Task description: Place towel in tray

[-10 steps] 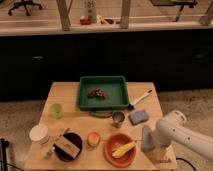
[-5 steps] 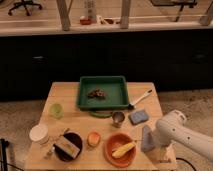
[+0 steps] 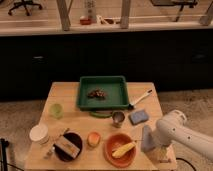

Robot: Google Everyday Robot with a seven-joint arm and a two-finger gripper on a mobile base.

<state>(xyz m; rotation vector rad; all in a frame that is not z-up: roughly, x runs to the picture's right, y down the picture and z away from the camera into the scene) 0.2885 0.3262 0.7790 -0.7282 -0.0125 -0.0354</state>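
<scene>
Moved: nothing since the earlier frame.
Gripper (image 3: 161,151): half hidden under arm (image 3: 176,131), jaws apart, beside towel (image 3: 146,138).
Tray (image 3: 115,89): dark scraps (image 3: 96,93) inside, unclear.
Surface: wooden table (image 3: 67,97), dark cabinets (image 3: 100,55) behind.

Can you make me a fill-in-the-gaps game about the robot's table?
1. The towel stands next to the claw, at the front ____ corner of the table.
2. The tray is dark ____.
3. The bowl just left of the towel is ____.
4. Inside or outside? The towel is ____ the tray.

Missing words: right; green; orange; outside.
</scene>
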